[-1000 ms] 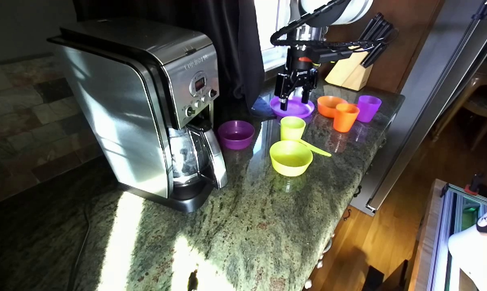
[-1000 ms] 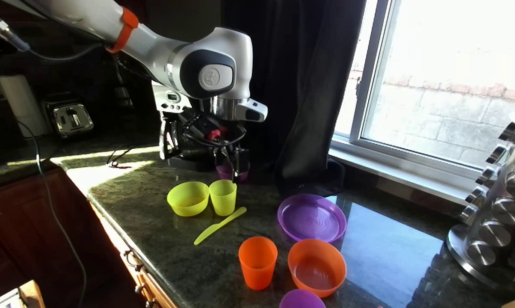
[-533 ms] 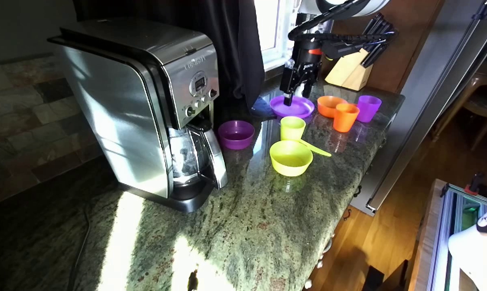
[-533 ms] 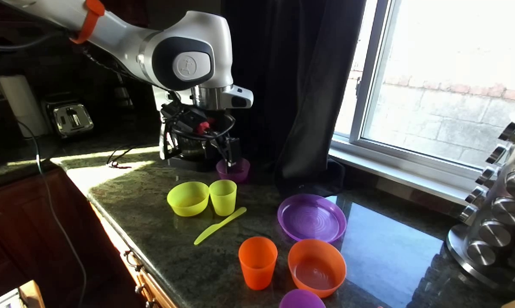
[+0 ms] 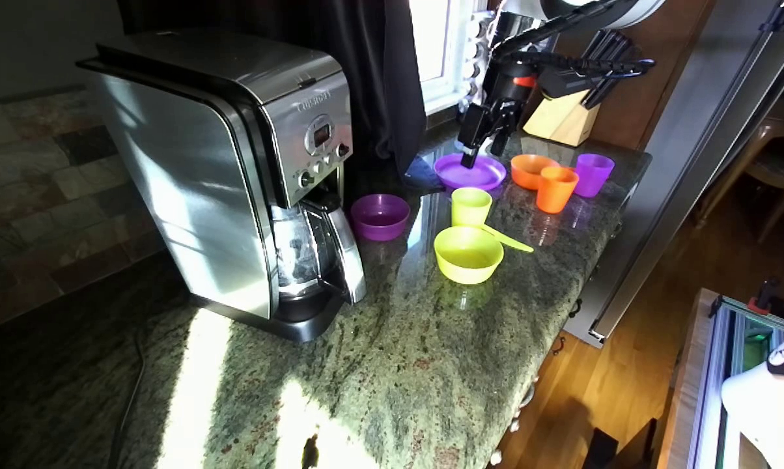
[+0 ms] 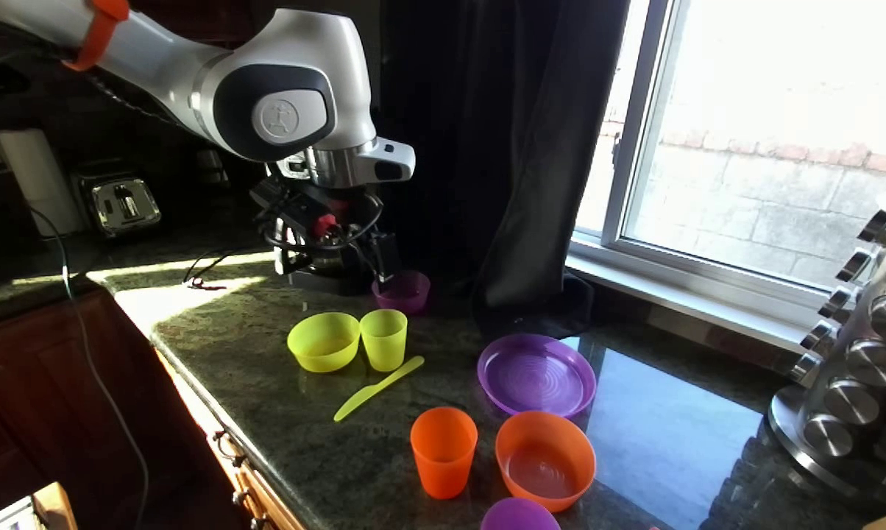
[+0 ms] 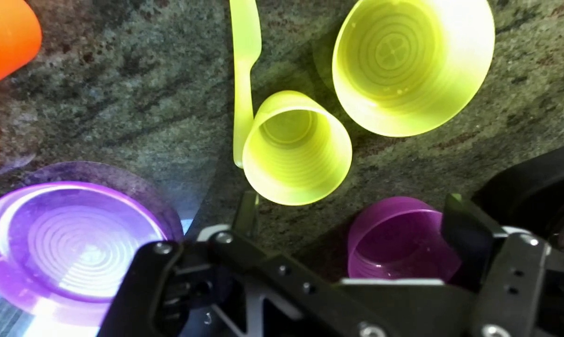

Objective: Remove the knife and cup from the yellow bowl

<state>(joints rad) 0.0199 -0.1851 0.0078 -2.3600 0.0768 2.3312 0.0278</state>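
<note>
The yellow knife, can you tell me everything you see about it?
The yellow knife looks like plastic, one colour, with a slim handle and a wider, round-tipped blade. It lies flat on the dark counter, outside the yellow bowl, blade toward the counter's edge. Its handle sits beside the yellow cup; I can't tell whether they touch. The open pincer isn't holding it.

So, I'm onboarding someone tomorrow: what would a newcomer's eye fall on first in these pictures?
Probably the steel-sided coffee maker, looming in the left half of an exterior view. Next, the yellow knife, yellow cup and yellow bowl, close together on the granite countertop. In an exterior view, the white Franka arm also stands out across the upper left.
</note>
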